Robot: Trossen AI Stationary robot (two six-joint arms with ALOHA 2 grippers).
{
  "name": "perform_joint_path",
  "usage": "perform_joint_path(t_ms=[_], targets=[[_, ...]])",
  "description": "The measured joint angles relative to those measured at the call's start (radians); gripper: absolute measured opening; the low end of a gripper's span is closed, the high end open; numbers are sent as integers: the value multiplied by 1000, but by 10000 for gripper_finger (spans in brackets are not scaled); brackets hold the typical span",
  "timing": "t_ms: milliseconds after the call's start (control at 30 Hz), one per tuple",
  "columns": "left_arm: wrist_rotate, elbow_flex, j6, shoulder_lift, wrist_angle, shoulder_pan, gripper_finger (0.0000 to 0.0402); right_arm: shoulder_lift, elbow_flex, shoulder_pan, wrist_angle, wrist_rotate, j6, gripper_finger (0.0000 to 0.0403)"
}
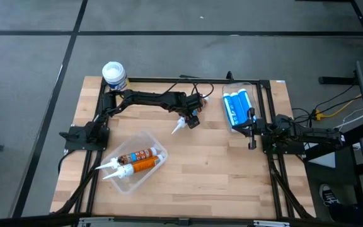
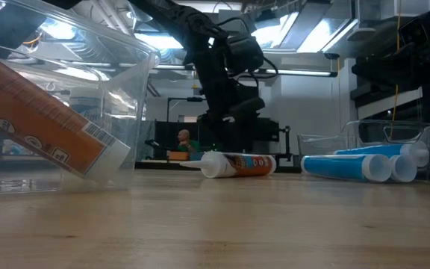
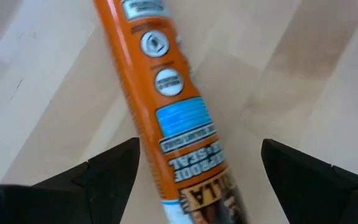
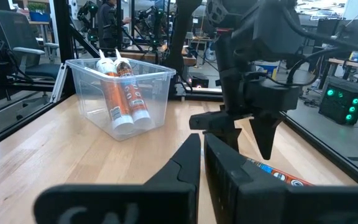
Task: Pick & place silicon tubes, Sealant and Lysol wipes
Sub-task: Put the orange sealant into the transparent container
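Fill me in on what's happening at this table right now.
The left gripper hangs open over an orange tube lying on the wooden table, its fingers either side of it and not yet closed. Two more orange tubes already lie in the clear bin. The blue tubes sit in another clear container at the back right, and the Lysol wipes stand at the back left corner. The right gripper waits shut at the right side.

centre: bare table point(image 1: 213, 170) | blocked left: clear bin point(image 1: 145, 140) (holding tubes)
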Motion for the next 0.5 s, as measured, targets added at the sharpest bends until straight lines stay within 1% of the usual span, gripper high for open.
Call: perform_joint_path(t_ms=[67, 333, 500], targets=[[-14, 0, -2, 2, -20, 1, 331, 0, 0, 0, 0, 0, 0, 25], [-16, 0, -51, 2, -65, 9, 331, 0, 0, 0, 0, 0, 0, 25], [-19, 0, -54, 2, -75, 14, 331, 0, 0, 0, 0, 0, 0, 25]])
